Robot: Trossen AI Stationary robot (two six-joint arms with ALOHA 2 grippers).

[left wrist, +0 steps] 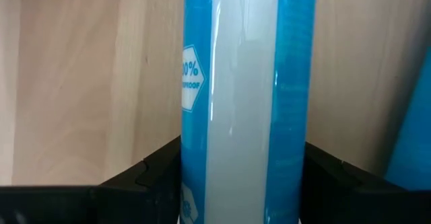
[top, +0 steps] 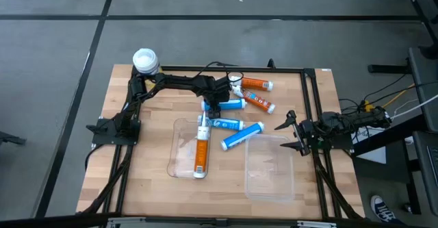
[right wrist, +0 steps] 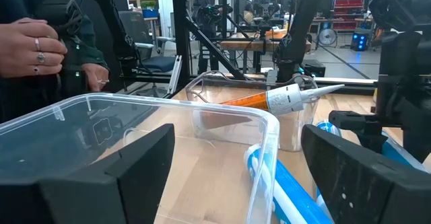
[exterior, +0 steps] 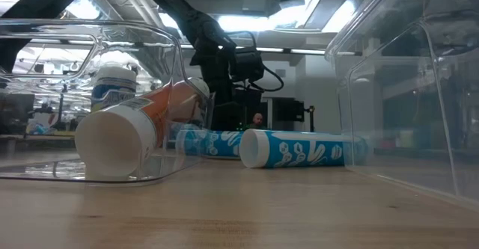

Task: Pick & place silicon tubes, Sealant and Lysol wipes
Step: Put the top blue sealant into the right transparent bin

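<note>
My left gripper reaches down over the middle of the table and is shut on a blue tube. This tube also shows in the high view. Two more blue tubes and two orange tubes lie loose on the table. Another orange tube lies in the left clear bin. The Lysol wipes, with a white lid, stand upright at the far left corner. My right gripper is open and empty at the table's right edge. My left gripper pinches the blue tube's round body between its two fingers, one on each side. The fingers point down from above and lie across the tube. The tube lies level over the wood; I cannot tell whether it is lifted.
An empty clear bin stands near the front right, just before my right gripper. A person's hands show beyond the table in the right wrist view. Cables lie at the far edge.
</note>
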